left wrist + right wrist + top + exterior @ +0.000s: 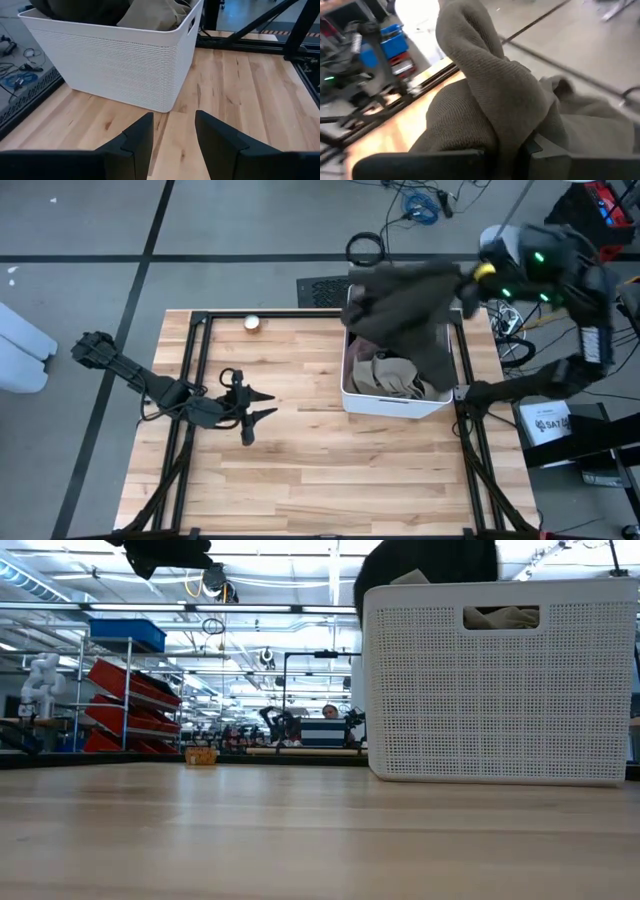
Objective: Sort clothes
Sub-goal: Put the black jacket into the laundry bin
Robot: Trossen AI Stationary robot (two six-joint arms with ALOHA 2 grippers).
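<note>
the right gripper (512, 155) is pinched tight on the dark olive garment (405, 305), holding it high over the white bin (395, 402) so the cloth hangs down to the rim, probably to lift it free for sorting. its lower folds may trail inside the bin; the overhead view is unclear there. beige clothes (392, 375) lie in the bin beneath. the left gripper (262, 404) waits with fingers apart over bare table (330, 470), well apart from the bin. a small round object (252, 323) sits near the far edge.

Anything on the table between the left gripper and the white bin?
No. In the high view, only bare wood lies between the open left gripper and the white bin; the left wrist view shows the same bare stretch.
</note>
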